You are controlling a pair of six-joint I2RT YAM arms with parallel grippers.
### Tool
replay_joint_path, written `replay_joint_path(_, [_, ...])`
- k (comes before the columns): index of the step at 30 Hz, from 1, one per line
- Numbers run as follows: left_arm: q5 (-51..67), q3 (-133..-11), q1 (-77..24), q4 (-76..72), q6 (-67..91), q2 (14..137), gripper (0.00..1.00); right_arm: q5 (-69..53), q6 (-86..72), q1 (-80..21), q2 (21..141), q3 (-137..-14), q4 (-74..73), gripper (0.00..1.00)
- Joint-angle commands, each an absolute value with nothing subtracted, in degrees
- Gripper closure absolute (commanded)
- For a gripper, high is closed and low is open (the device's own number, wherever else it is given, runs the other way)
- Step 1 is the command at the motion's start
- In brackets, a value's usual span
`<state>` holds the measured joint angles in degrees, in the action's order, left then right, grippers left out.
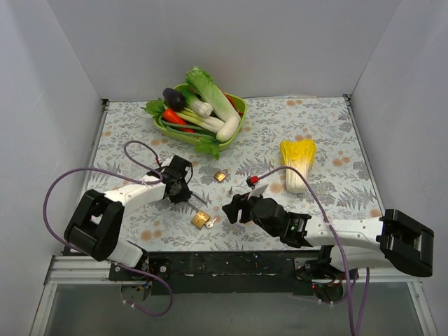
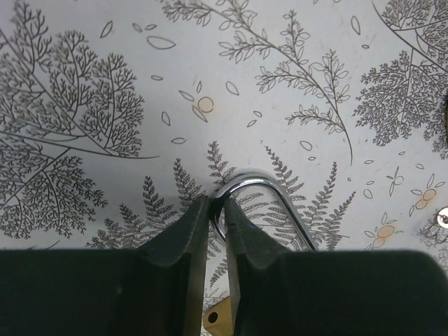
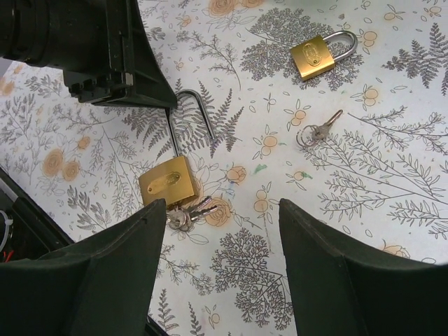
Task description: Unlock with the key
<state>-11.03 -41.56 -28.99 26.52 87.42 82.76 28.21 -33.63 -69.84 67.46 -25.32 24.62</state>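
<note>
The larger brass padlock (image 3: 166, 182) lies on the mat in front of the arms (image 1: 200, 219). Its silver shackle (image 3: 189, 98) has one leg out of the body. A small bunch of thin grey keys (image 3: 187, 213) lies at the padlock's base; I cannot tell whether one sits in the keyhole. Another grey key on a ring (image 3: 318, 130) lies loose to the right. My left gripper (image 2: 217, 204) is shut on the shackle (image 2: 269, 189); it also shows in the top view (image 1: 186, 190). My right gripper (image 3: 220, 210) is open and empty, well above the mat beside the keys (image 1: 234, 208).
The small brass padlock (image 3: 318, 56) lies shut farther back (image 1: 220, 176). A green bowl of toy vegetables (image 1: 241, 108) stands at the back. A yellow toy cabbage (image 1: 297, 164) lies at the right. White walls enclose the table.
</note>
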Motion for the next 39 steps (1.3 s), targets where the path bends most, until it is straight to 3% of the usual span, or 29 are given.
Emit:
replay_joint_path(1, [-14.4, -43.5, -28.9, 30.2, 79.9, 87.7, 0.88, 30.5, -33.8, -70.1, 65.0, -24.3, 27.7, 0.28])
replay_joint_path(12, [-8.3, -51.4, -27.9, 30.3, 68.1, 94.9, 0.97, 32.7, -33.3, -70.1, 59.3, -22.5, 26.0, 0.27])
replay_joint_path(19, [-14.0, -60.3, -27.9, 35.2, 54.9, 101.5, 1.0, 33.8, -33.3, -70.0, 57.4, -21.2, 25.8, 0.27])
replay_joint_path(39, [-19.4, -56.3, -27.1, 19.3, 29.7, 102.5, 1.0, 35.0, -34.1, -70.0, 53.9, -19.3, 22.6, 0.27])
